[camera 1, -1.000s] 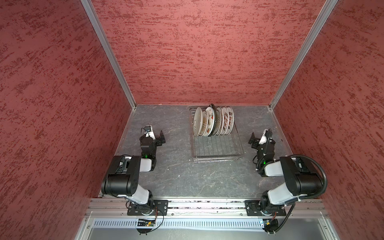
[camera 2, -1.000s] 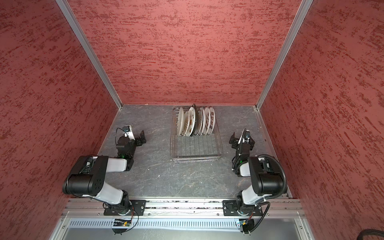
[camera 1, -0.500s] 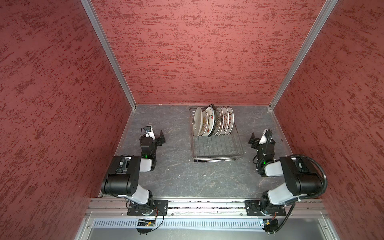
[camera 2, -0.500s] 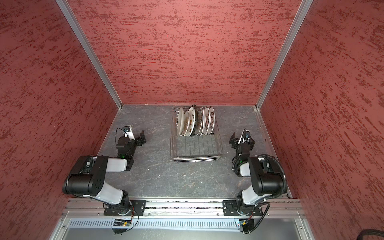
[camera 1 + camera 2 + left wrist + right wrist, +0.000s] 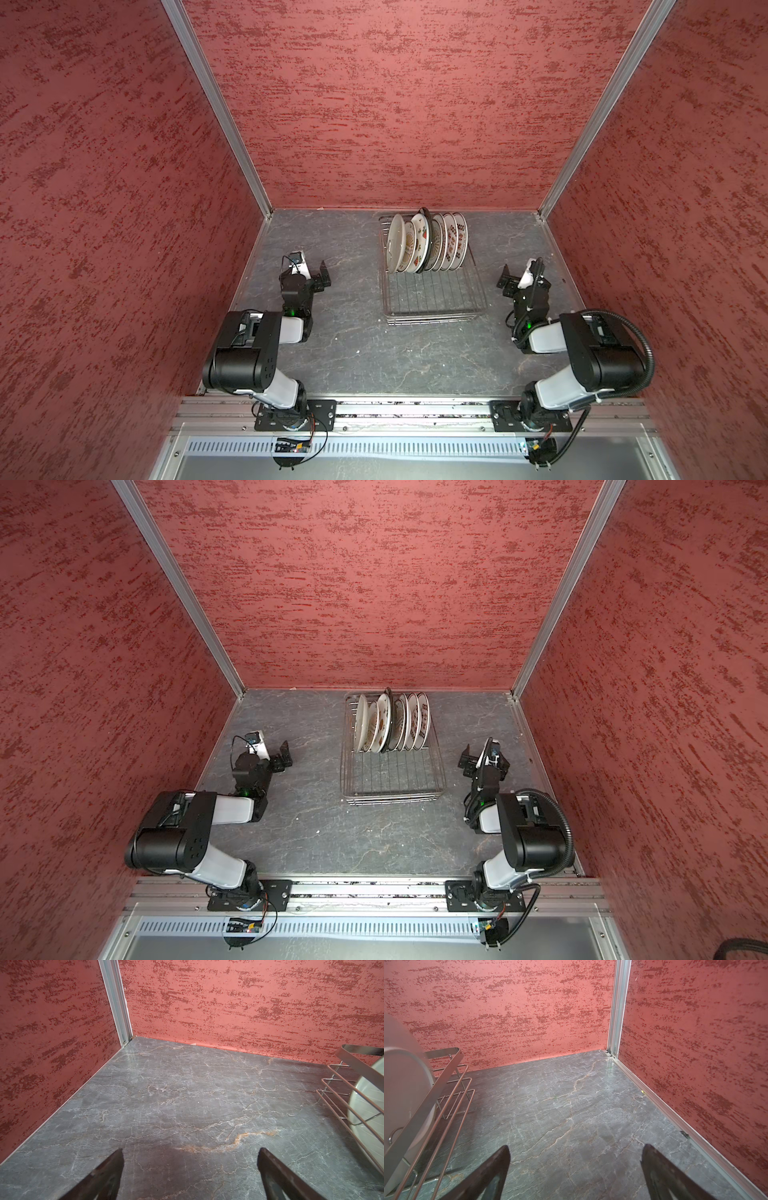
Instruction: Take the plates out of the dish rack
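plates (image 5: 419, 245) sit on edge in the dish rack (image 5: 432, 300), looks nearer right fingers (image 5: 506, 277) than left fingers (image 5: 324, 272). both wide open, empty.

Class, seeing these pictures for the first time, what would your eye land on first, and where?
First, the row of white patterned plates standing on edge at the far end of the wire dish rack, in the middle of the grey table. Then the mottled red walls boxing it all in. On either side of the rack, the left pincer and right pincer sit open and empty.
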Motion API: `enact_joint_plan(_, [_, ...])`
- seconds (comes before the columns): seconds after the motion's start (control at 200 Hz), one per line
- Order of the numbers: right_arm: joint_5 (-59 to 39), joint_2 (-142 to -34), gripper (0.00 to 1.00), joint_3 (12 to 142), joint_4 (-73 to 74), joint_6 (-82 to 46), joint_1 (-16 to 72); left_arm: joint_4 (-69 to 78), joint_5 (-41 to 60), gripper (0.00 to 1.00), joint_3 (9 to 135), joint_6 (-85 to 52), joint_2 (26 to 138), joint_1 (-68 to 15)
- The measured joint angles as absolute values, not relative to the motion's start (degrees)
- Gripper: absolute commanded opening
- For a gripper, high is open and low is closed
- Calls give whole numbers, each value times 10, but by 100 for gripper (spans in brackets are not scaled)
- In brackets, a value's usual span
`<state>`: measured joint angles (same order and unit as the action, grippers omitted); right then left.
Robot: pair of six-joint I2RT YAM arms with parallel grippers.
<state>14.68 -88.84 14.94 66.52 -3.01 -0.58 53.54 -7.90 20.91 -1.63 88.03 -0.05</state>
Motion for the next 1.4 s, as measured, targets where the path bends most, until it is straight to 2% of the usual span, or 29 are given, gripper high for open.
enact_joint_plan(0.215, [145, -871, 99, 149, 654, -30, -6, 542, -89, 99, 181, -3, 856, -18])
enact_joint_plan(0.396, [140, -769, 99, 162, 564, -35, -6, 472, -110, 99, 185, 14, 744, -50])
enact_joint_plan(0.541, [121, -674, 99, 175, 482, -57, -6, 410, -86, 99, 197, -5, 644, -56])
enact_joint_plan(0.636, [100, -599, 99, 175, 426, -93, -6, 391, -47, 99, 197, -71, 594, -55])
enact_joint_plan(0.777, [61, -479, 99, 176, 340, -212, -6, 331, 39, 99, 216, -207, 536, -55])
enact_joint_plan(0.962, [-59, -396, 99, 156, 350, -298, -6, 369, 156, 99, 223, -350, 537, -54])
enact_joint_plan(1.047, [-102, -402, 99, 158, 354, -314, -6, 395, 200, 99, 224, -398, 567, -55])
enact_joint_plan(1.167, [-152, -474, 93, 211, 330, -325, -4, 405, 242, 99, 255, -436, 628, -69])
enact_joint_plan(1.283, [-172, -569, 91, 293, 300, -326, 13, 396, 251, 99, 311, -429, 670, -124])
enact_joint_plan(1.403, [-162, -643, 89, 372, 255, -308, 68, 384, 251, 99, 359, -395, 694, -184])
